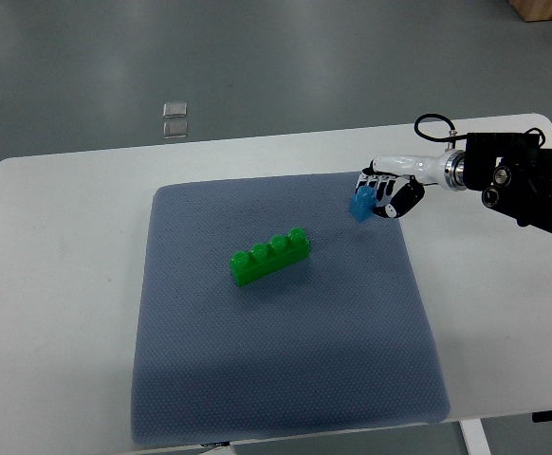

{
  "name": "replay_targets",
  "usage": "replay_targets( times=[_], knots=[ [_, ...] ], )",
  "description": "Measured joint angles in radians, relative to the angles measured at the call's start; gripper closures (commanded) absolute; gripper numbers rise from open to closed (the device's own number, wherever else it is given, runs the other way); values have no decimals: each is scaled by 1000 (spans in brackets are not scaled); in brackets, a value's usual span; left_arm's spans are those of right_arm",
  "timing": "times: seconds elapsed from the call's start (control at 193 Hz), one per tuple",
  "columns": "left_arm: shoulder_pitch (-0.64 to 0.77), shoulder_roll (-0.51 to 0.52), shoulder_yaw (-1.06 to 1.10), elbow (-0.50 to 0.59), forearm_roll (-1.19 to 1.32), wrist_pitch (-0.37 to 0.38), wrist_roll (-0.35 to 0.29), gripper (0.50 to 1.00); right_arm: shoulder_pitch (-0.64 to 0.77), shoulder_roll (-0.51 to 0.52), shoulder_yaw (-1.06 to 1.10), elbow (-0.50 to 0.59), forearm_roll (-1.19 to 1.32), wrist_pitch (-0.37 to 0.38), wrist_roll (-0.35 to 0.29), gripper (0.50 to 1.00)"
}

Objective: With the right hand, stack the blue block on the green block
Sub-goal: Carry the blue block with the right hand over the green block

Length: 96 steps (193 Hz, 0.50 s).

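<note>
Top view: my right hand (382, 192) reaches in from the right edge, fingers curled around the blue block (361, 204), which sits at my fingertips above the far right part of the grey mat (285, 379). Green block (269, 256), a row of four studs, lies tilted near the mat's middle, well apart from the blue one and to its left and nearer me. White table (58, 284) carries the mat.

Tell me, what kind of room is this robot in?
Probably a robot lab: a white table with a blue-grey mat on a plain grey floor, and toy blocks for practice.
</note>
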Motion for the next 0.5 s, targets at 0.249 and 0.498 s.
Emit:
replay_targets(
  times=[0.249, 0.498],
  knots=[
    [0, 0, 1, 0, 0, 0, 0, 500, 66, 25, -2, 43, 12, 11, -10, 879],
    [1, 0, -1, 0, 0, 0, 0, 500, 70, 69, -2, 94, 71, -3, -39, 879]
  ],
)
